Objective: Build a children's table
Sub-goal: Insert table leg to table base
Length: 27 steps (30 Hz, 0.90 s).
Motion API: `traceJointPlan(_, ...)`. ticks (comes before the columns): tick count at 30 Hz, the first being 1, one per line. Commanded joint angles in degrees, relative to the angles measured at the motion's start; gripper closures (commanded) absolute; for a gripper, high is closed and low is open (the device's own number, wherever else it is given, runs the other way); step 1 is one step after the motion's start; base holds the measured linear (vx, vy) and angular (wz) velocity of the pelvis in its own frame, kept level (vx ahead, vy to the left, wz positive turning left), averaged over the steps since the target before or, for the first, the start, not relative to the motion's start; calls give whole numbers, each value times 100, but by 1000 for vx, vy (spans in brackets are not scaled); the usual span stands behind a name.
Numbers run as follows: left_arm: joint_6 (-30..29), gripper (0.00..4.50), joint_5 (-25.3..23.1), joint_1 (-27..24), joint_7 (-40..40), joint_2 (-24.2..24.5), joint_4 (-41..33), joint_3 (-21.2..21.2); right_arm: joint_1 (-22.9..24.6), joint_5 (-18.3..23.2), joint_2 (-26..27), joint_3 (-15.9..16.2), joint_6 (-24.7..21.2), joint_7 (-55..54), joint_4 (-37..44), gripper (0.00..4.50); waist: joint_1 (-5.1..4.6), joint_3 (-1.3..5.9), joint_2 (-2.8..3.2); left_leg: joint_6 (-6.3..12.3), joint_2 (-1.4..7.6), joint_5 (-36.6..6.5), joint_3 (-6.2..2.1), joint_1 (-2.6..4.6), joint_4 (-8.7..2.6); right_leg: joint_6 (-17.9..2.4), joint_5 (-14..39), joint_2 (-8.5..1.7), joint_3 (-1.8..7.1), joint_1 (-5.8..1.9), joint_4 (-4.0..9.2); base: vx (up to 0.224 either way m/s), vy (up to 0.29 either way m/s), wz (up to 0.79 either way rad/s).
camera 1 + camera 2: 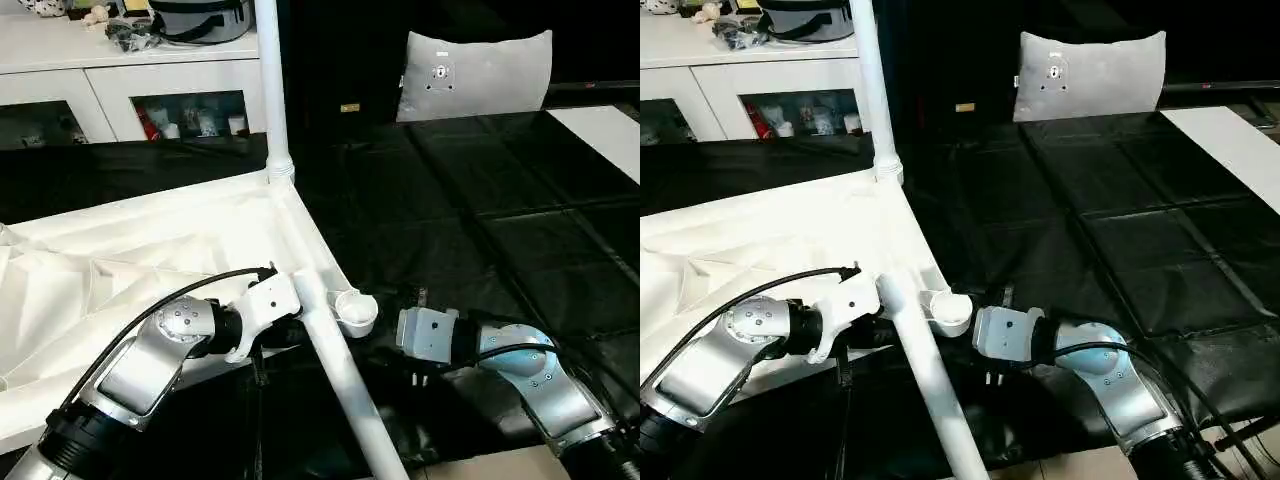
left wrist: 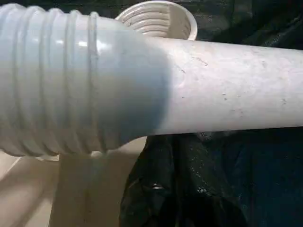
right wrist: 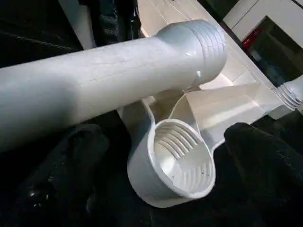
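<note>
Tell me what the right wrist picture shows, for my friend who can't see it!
A long white table leg with a ridged screw end is beside the open round corner socket of the white tabletop, not screwed in yet. Black worktable covering lies around it.

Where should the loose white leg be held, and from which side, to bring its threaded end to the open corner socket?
Grip the loose leg on its smooth tube just behind the threaded end, coming from the side. The threads must stay free for the socket, and the round tube probably sits steadier there.
</note>
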State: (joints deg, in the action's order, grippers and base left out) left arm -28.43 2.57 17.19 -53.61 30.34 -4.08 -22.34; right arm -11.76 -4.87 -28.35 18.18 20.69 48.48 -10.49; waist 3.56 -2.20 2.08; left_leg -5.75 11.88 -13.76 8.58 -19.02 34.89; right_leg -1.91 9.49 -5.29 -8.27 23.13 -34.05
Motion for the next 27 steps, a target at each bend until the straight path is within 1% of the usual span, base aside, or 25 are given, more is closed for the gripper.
traceJointPlan(1,5,450,36,6,-113,51,-265,-60,-83,22,-56,-157,-40,-24,-58,1,3,331,-2,609,97,-527,21,-119,-399,-986,1332,-292,363,-404,359,0,0,0)
traceJointPlan(3,6,450,37,12,-116,52,-260,-62,-78,29,-70,-175,-55,-36,-59,1,3,332,-3,612,98,-507,20,-120,-399,-1000,1285,-289,365,-403,353,0,0,0)
traceJointPlan(4,12,450,35,21,-123,54,-249,-67,-73,36,-95,-199,-65,-55,-66,1,-3,328,24,605,100,-552,21,-116,-401,-998,1307,-287,360,-401,366,0,0,0)
traceJointPlan(5,15,450,33,29,-126,51,-241,-72,-71,43,-119,-217,-67,-72,-75,1,-2,329,14,599,97,-563,21,-116,-400,-992,1316,-287,360,-404,365,0,0,0)
traceJointPlan(6,18,450,33,37,-130,49,-234,-75,-69,57,-137,-235,-74,-81,-78,1,4,329,39,588,98,-567,15,-112,-403,-995,1317,-288,361,-403,362,0,0,0)
traceJointPlan(7,20,450,32,43,-134,47,-230,-80,-67,69,-151,-249,-81,-89,-80,1,-2,333,22,584,95,-574,20,-112,-400,-997,1304,-286,360,-407,365,0,0,0)
traceJointPlan(8,22,450,32,48,-139,47,-227,-82,-66,81,-162,-258,-86,-91,-78,1,1,334,48,584,90,-583,18,-117,-398,-1014,1297,-288,358,-409,363,0,0,0)
traceJointPlan(10,27,450,32,56,-147,49,-220,-86,-56,106,-167,-285,-106,-90,-68,1,-1,334,29,587,92,-589,17,-117,-400,-1009,1294,-285,355,-412,365,0,0,0)
traceJointPlan(13,31,450,29,62,-152,52,-217,-89,-38,189,-137,-335,-199,-81,-40,1,-5,335,33,605,91,-578,16,-119,-398,-1019,1280,-281,352,-411,364,0,0,0)
traceJointPlan(15,29,450,26,63,-152,56,-219,-90,-38,413,-52,-424,-455,-55,39,1,-8,334,34,617,90,-611,16,-115,-401,-1028,1288,-279,354,-414,368,0,0,0)
traceJointPlan(16,27,450,25,62,-148,58,-221,-88,-49,665,20,-500,-750,-24,126,1,-3,337,42,618,100,-617,12,-112,-404,-1032,1286,-285,353,-410,367,0,0,0)
traceJointPlan(17,22,450,25,63,-145,57,-223,-89,-61,910,85,-576,-1017,8,217,1,-13,334,42,631,96,-624,11,-111,-405,-1040,1262,-271,353,-413,365,0,0,0)
traceJointPlan(18,21,450,25,63,-145,56,-224,-89,-63,942,94,-586,-1052,12,229,1,0,339,20,638,104,-614,6,-112,-407,-1047,1242,-282,356,-414,356,0,0,0)
traceJointPlan(19,17,450,24,64,-143,55,-225,-89,-72,1168,148,-654,-1281,52,323,1,3,339,28,633,106,-584,6,-107,-407,-1033,1231,-278,357,-410,357,0,0,0)
traceJointPlan(20,15,450,24,65,-141,55,-226,-90,-78,1308,182,-696,-1419,79,384,1,5,343,28,635,109,-565,5,-109,-407,-1035,1207,-285,361,-411,352,0,0,0)
traceJointPlan(21,11,450,24,62,-139,56,-230,-89,-104,1540,226,-768,-1674,96,494,1,2,337,16,646,106,-556,5,-110,-411,-1039,1198,-277,360,-417,358,0,0,0)
traceJointPlan(22,9,450,24,59,-137,58,-234,-88,-126,1723,251,-814,-1873,108,584,1,12,341,25,637,107,-525,3,-108,-409,-1035,1188,-283,360,-413,351,0,0,0)
traceJointPlan(23,9,450,24,59,-137,58,-234,-88,-126,1723,251,-814,-1873,108,584,1,14,350,26,629,109,-485,3,-113,-402,-1036,1160,-290,361,-411,342,0,0,0)
traceJointPlan(24,6,450,25,56,-135,59,-238,-86,-152,1959,273,-858,-2135,139,702,1,16,341,30,602,109,-477,7,-113,-405,-1026,1188,-287,358,-403,350,0,0,0)
traceJointPlan(25,5,450,25,55,-134,60,-240,-86,-157,2068,277,-870,-2272,157,763,1,19,345,31,583,106,-469,7,-111,-406,-1016,1199,-293,360,-407,349,0,0,0)
traceJointPlan(26,2,450,25,53,-133,61,-243,-86,-166,2251,285,-890,-2505,188,866,1,13,340,17,575,106,-474,7,-109,-409,-1009,1218,-284,359,-405,352,0,0,0)
traceJointPlan(27,0,450,25,51,-132,63,-246,-85,-169,2413,295,-916,-2751,224,976,1,18,342,23,573,102,-465,5,-109,-409,-1001,1218,-283,359,-412,352,0,0,0)
